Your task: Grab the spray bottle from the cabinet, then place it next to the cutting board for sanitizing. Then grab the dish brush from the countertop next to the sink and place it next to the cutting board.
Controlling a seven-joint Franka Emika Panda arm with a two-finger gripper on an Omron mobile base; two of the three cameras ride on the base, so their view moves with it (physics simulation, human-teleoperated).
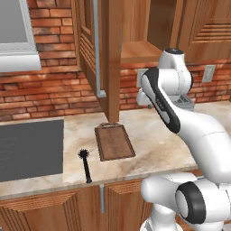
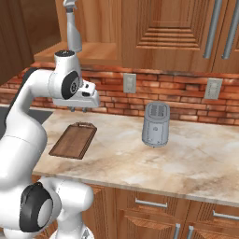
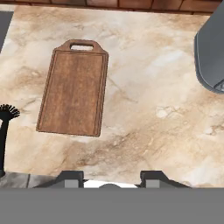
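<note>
My gripper [image 3: 111, 177] hangs above the countertop [image 3: 148, 109], pointing down, to the right of the cutting board [image 3: 74, 94]. The fingertips are open and hold nothing. From the right base, the gripper [image 2: 78, 110] hovers over the board's [image 2: 73, 140] far end. The black dish brush [image 1: 85, 164] lies between the sink [image 1: 29, 149] and the board [image 1: 114, 142], and its bristly head [image 3: 5, 114] shows left of the board. The cabinet door [image 1: 110, 58] stands open over a shelf with the spray bottle on it.
A boxy grey toaster [image 2: 155, 123] stands on the counter to the right of the gripper, near the brick wall, and its edge [image 3: 212, 52] shows at the upper right of the hand view. The open door hangs over the board's far end.
</note>
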